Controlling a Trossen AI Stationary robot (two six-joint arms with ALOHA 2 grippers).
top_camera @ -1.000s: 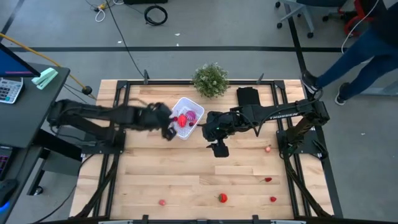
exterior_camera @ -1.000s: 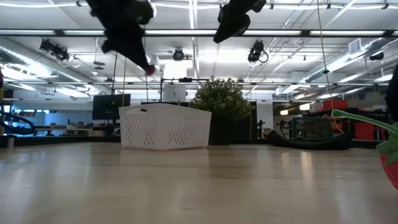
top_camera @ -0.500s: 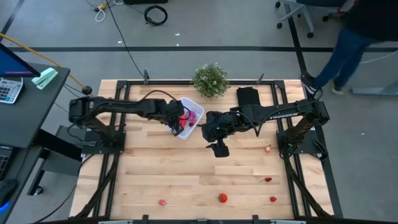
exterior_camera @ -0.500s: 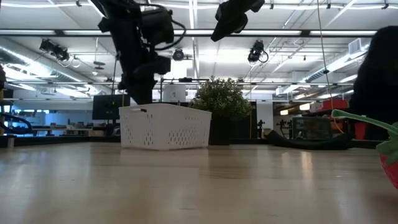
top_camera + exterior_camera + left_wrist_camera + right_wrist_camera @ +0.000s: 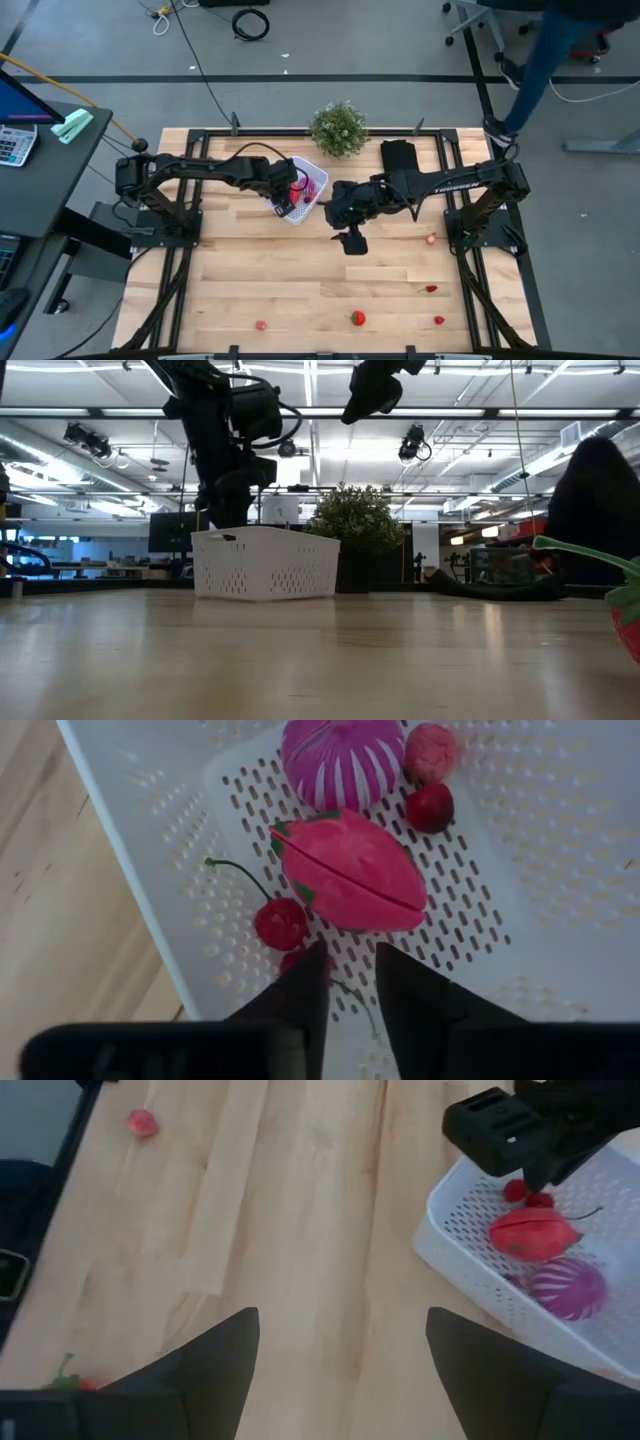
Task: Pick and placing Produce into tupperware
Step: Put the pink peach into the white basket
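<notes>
The white perforated tupperware [image 5: 312, 208] sits at the table's far middle, also in the low view [image 5: 265, 565]. In it lie a large pink-red piece [image 5: 350, 870], a purple striped one [image 5: 340, 760], a pinkish one [image 5: 432, 750], a small dark red one [image 5: 430, 808] and a stemmed cherry [image 5: 280, 923]. My left gripper [image 5: 350, 970] reaches down inside it, fingers a little apart, a thin stem showing in the gap. My right gripper [image 5: 340, 1380] hovers wide open just right of the tupperware [image 5: 350, 238]. My left gripper comes into the tupperware from above. A small red piece [image 5: 293, 960] lies right against one finger [image 5: 305, 985], which half hides it. I cannot tell whether the finger touches it.
A potted plant [image 5: 338, 128] and a black cloth [image 5: 398, 155] stand at the far edge. Loose red pieces lie on the right and near parts of the table [image 5: 431, 239] [image 5: 431, 289] [image 5: 357, 318] [image 5: 260, 325]. A person [image 5: 560, 40] walks beyond the far right corner.
My left gripper, with a small red piece at its fingertips a second ago, has moved right from beside the tupperware to over it and gone down inside. The container wall now hides its tips in the low view. The person has walked farther away and slightly left.
</notes>
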